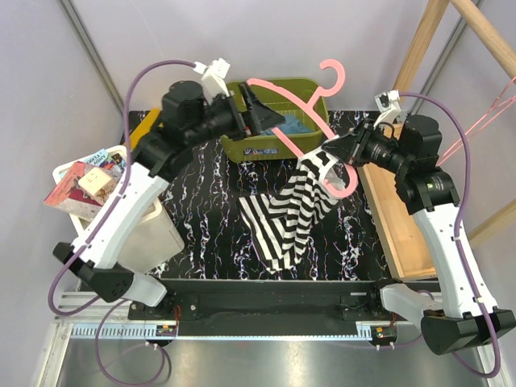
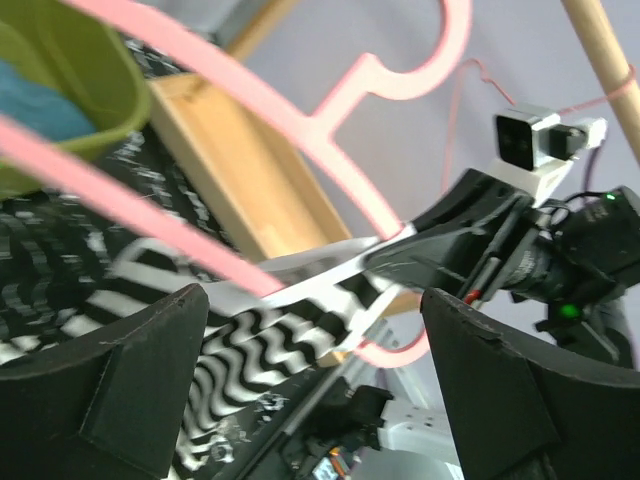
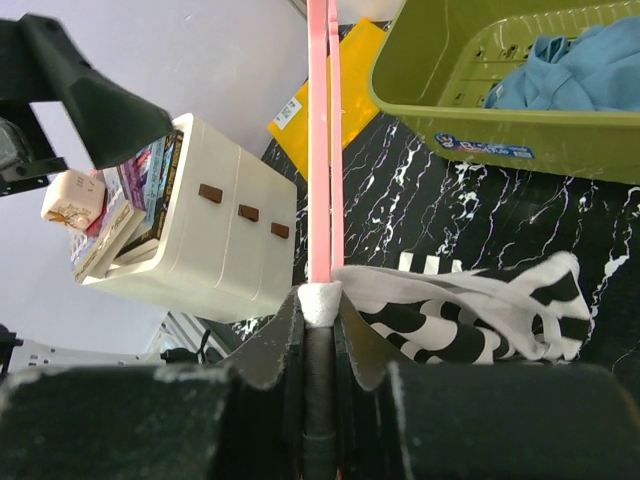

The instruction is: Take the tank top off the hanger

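A pink plastic hanger [image 1: 286, 105] hangs in the air over the back of the black marbled table, hook up. A black-and-white striped tank top [image 1: 286, 222] hangs from its right end and drapes onto the table. My right gripper [image 1: 330, 151] is shut on the hanger's right arm, with the top's white strap pinched in; the right wrist view shows the jaws [image 3: 320, 300] closed on the pink bar [image 3: 320, 150] and the cloth [image 3: 470, 310]. My left gripper [image 1: 256, 107] is open at the hanger's left end. In the left wrist view [image 2: 312, 300] its fingers stand wide apart, the hanger [image 2: 250, 100] and top [image 2: 230, 370] beyond them.
A green basket [image 1: 278, 149] holding a blue cloth [image 1: 294, 127] stands at the table's back. A white drawer unit [image 1: 157, 234] with books [image 1: 81, 181] is at the left. A wooden tray [image 1: 399, 234] lies along the right edge, with wooden posts [image 1: 419, 40] behind it.
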